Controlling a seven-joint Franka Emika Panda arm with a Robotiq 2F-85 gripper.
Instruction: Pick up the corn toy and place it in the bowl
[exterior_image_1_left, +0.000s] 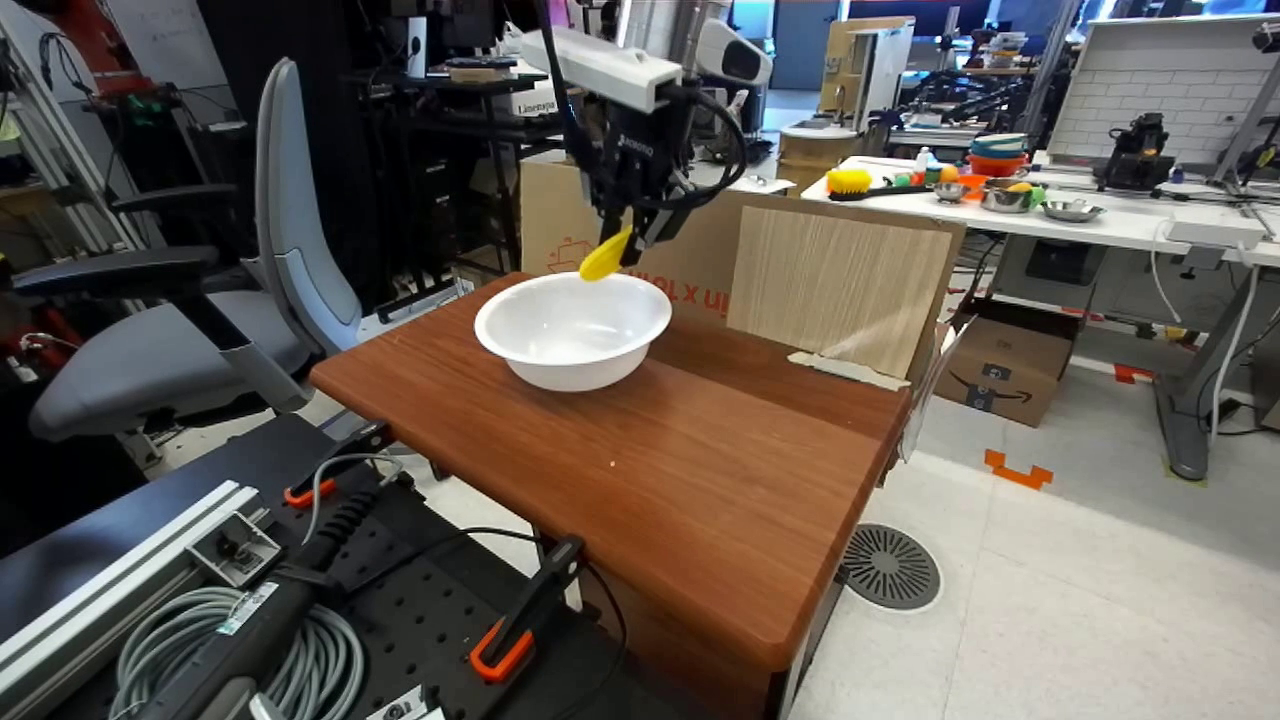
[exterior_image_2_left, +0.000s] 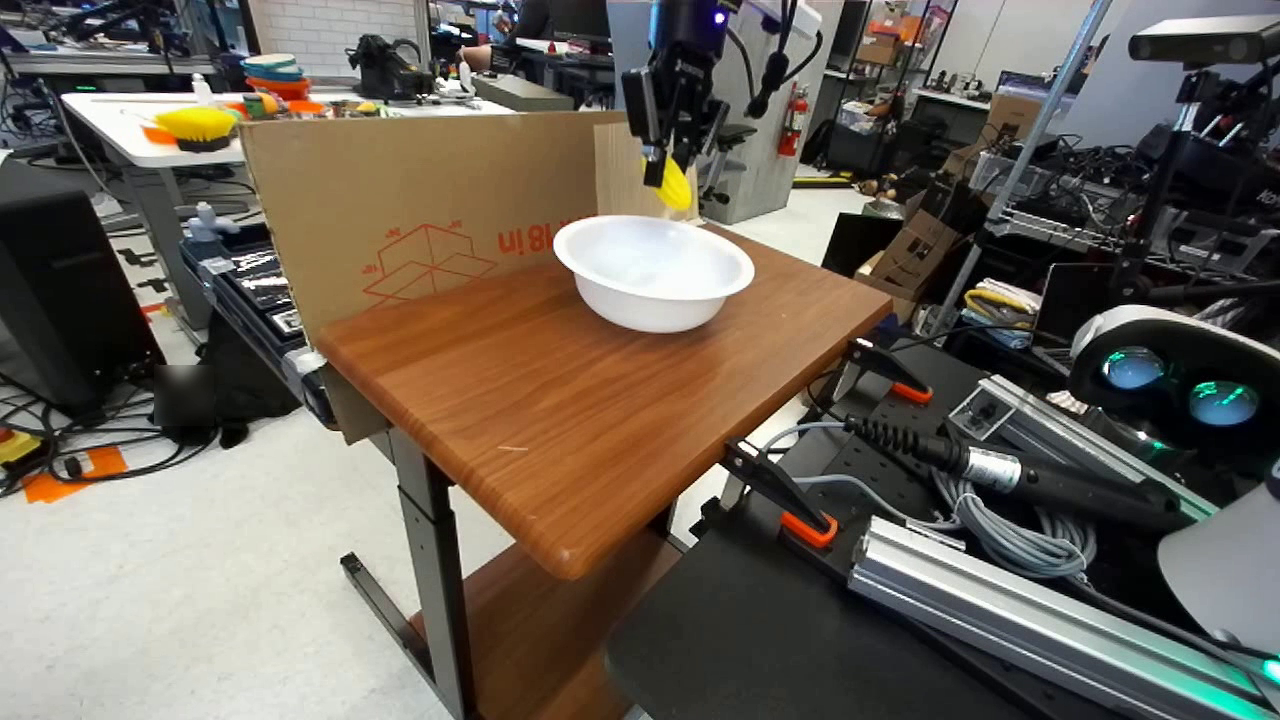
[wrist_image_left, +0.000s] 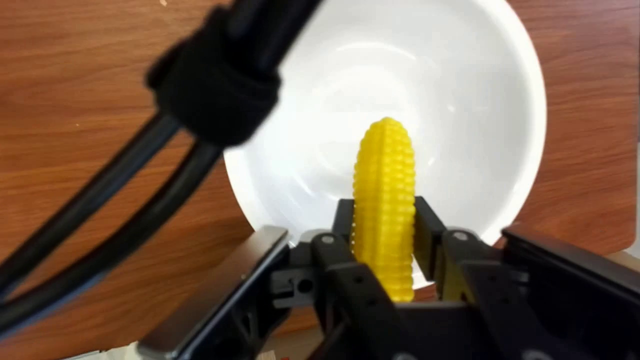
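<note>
The yellow corn toy (exterior_image_1_left: 604, 257) is held in the air over the white bowl. It is tilted, and it also shows in an exterior view (exterior_image_2_left: 676, 188). In the wrist view the toy (wrist_image_left: 385, 170) sits between both finger pads, its rounded end pointing over the bowl. My gripper (wrist_image_left: 384, 222) is shut on it; it also shows in both exterior views (exterior_image_1_left: 626, 247) (exterior_image_2_left: 668, 170). The wide white bowl (exterior_image_1_left: 580, 372) stands upright on the brown table, below the gripper, in both exterior views (exterior_image_2_left: 650, 308). Its inside (wrist_image_left: 480, 115) holds nothing that I can see.
The bowl stands on a brown wooden table (exterior_image_1_left: 700, 470). A cardboard sheet (exterior_image_2_left: 420, 200) stands upright along one table edge. Black clamps with orange tips (exterior_image_1_left: 530, 610) grip another edge beside a black bench with cables. A dark cable (wrist_image_left: 215, 85) crosses the wrist view.
</note>
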